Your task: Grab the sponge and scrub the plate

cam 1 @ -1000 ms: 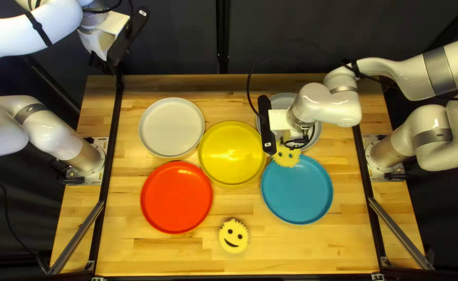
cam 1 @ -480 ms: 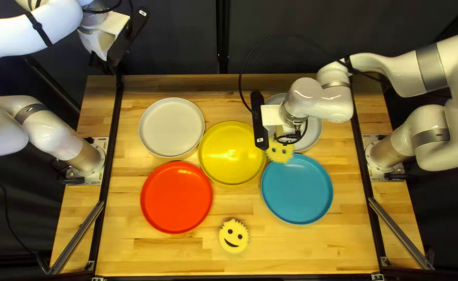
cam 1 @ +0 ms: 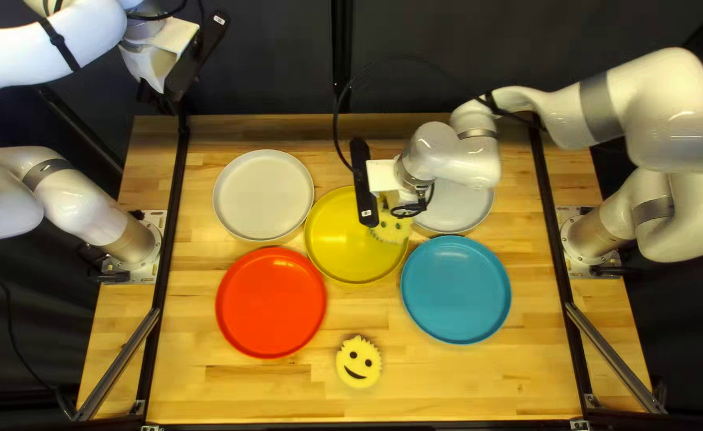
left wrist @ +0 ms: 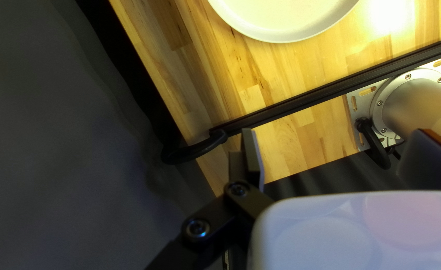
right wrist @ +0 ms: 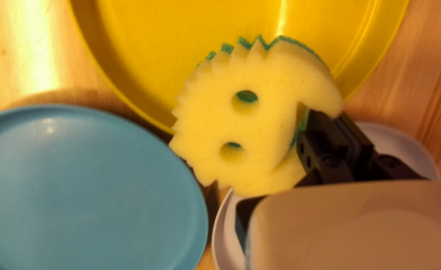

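The right gripper is over the right part of the yellow plate, its fingertips hidden. Under it shows a yellow smiley sponge. In the right wrist view the right gripper is shut on the sponge by its mouth side; the green scrub layer faces the yellow plate. Whether they touch I cannot tell. Beyond the table's far left corner hangs the left gripper; in its wrist view the left gripper is open and holds nothing. Another smiley sponge lies near the front edge.
Around the yellow plate are a whitish plate, a red plate, a blue plate and a grey plate partly under the right arm. The right arm's cable loops behind its gripper. Black rails run along both sides.
My right gripper, carrying the sponge, has moved left from the grey and blue plates to over the yellow plate. My left arm and the plates have stayed put.
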